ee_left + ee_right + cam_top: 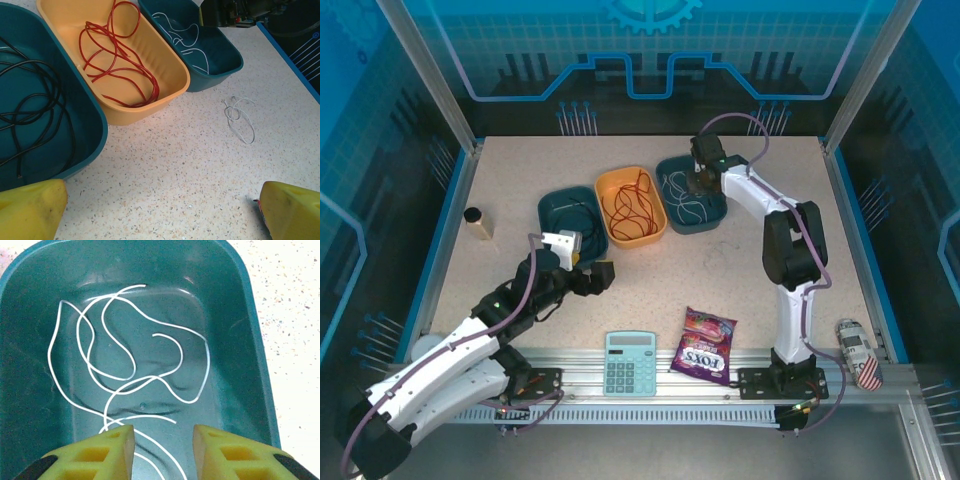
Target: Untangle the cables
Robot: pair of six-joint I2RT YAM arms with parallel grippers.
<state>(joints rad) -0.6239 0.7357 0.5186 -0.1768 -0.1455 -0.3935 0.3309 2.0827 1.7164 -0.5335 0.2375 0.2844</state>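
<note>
The black cable [567,212] [30,100] lies coiled in the left teal bin [545,205]. Loops of the red cable [628,205] [117,60] fill the orange bin [632,241]. In the right teal bin [250,340] the white cable [125,355] [685,195] is spread in loose curves. My right gripper [164,437] [703,178] hovers over that bin, jaws apart, with a white strand lying loose below the gap. A small white cable piece [239,116] rests on the table beside that bin. My left gripper [162,210] [592,272] stands wide open above bare table, in front of the bins.
Near the front edge lie a calculator [630,362] and a purple candy bag [703,345]. A striped can [858,352] sits at the front right. A small dark cylinder on a block [475,222] stands at the left.
</note>
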